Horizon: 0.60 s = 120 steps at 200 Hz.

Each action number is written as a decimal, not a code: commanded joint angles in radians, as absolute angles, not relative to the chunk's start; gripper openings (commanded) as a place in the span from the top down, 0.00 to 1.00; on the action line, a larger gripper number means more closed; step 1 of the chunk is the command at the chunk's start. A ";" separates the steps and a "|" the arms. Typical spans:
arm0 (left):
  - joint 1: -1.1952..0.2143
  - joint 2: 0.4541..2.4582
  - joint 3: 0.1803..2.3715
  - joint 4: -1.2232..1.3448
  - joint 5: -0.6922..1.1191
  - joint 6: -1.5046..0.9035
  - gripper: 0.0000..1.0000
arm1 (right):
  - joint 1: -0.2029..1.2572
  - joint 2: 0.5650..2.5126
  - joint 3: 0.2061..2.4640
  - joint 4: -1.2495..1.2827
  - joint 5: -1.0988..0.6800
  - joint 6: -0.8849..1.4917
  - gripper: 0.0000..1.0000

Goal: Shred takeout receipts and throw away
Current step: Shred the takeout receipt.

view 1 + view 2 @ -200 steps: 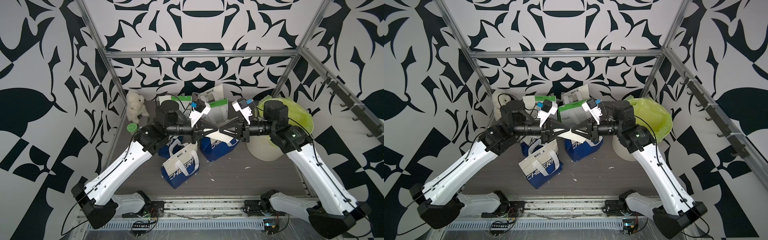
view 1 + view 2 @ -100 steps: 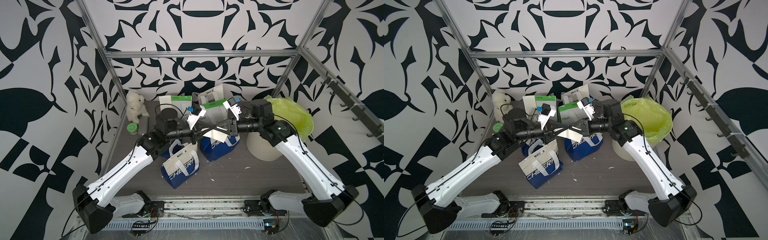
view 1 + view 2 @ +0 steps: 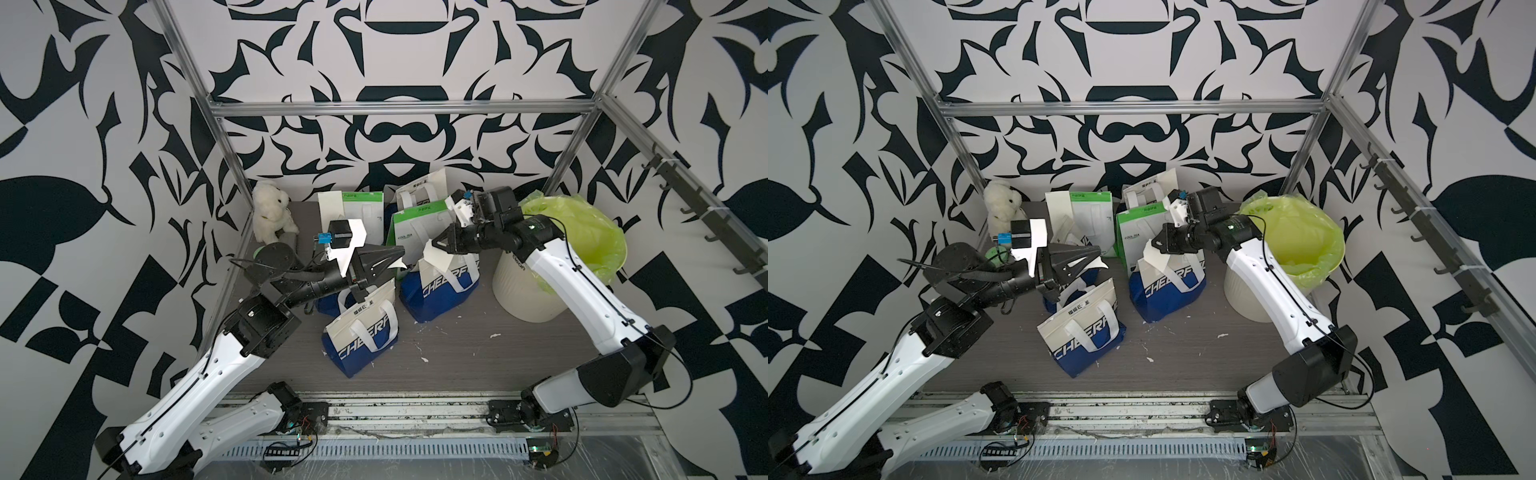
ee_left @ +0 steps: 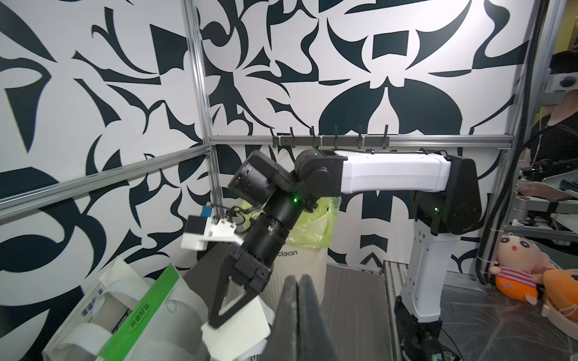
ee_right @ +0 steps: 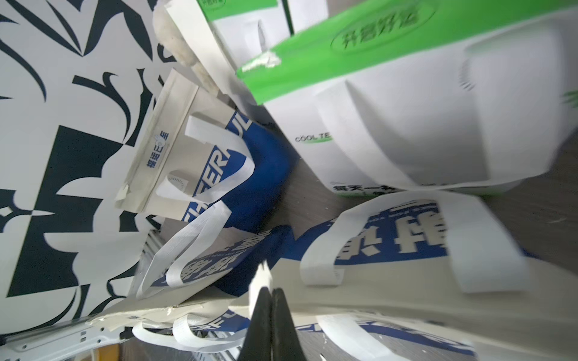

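Progress: I read the left gripper [image 3: 401, 252] as fully closed, apparently pinching a small receipt fragment [image 3: 1097, 264] at its tips. At its 3 o'clock, tips apart from it, the right gripper [image 3: 435, 245] is clamped tight on a larger receipt piece [image 3: 438, 258] hanging above the blue-and-white bags [image 3: 365, 336].

I judge this slip torn in two. Both pieces must yet reach the bin [image 3: 519, 291], at 3 o'clock of the right gripper. A cream slip [image 3: 329, 208] by the rear green-and-white bags [image 3: 419, 232] looks unprocessed.

Materials:
- Receipts: thin, matte, cream, with ragged torn edges.
- Bags: stiff printed panels with flat white strap handles.
- Bin: smooth, rigid, round, with a crinkled yellow-green liner [image 3: 582, 232].
- Table [image 3: 457, 361]: grey wood-grain, flecked with white scraps.
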<state>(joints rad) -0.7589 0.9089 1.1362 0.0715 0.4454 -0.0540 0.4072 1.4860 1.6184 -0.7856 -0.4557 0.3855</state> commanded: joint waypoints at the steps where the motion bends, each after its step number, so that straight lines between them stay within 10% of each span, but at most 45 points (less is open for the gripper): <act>1: -0.761 0.904 1.123 0.030 0.372 -0.049 1.00 | 0.350 1.455 1.748 -0.851 -0.330 0.332 1.00; 60: -0.761 0.961 1.159 -0.031 0.361 -0.058 1.00 | -0.063 1.425 1.851 -0.970 -0.196 0.329 1.00; 120: -0.761 1.066 1.213 -0.064 0.353 -0.095 1.00 | -0.120 1.370 1.690 -0.943 -0.034 0.295 1.00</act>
<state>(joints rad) -0.7593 1.0435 1.1614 -0.0452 0.3607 -0.0715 -0.1238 1.4067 1.7428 -0.9520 -0.1032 0.3233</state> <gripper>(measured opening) 0.048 0.047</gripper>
